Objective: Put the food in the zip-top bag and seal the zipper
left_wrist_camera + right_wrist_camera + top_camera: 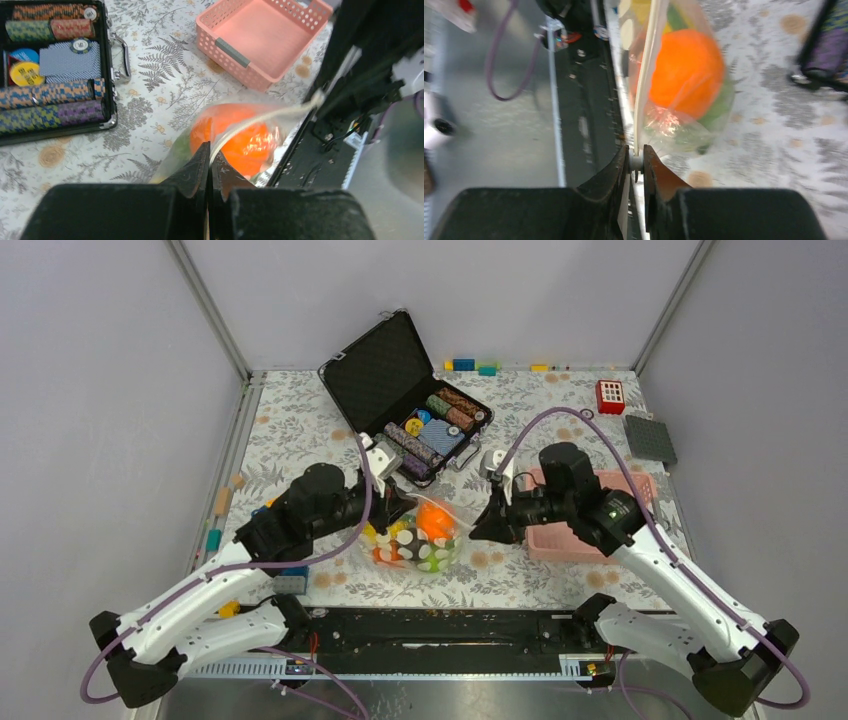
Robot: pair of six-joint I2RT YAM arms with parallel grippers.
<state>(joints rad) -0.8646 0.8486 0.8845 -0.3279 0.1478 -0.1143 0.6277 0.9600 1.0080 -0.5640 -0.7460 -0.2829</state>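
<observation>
Now the left gripper (209, 165) at nine o'clock and the right gripper (636, 162) at three o'clock each pinch the zipper (646, 75) of the zip-top bag (430, 552) holding the orange pumpkin (686, 75).

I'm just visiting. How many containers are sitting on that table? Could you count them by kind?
Black case, lid open: 1
Pink slotted basket: 1
Clear polka-dot bag: 1
Total: 3
</observation>
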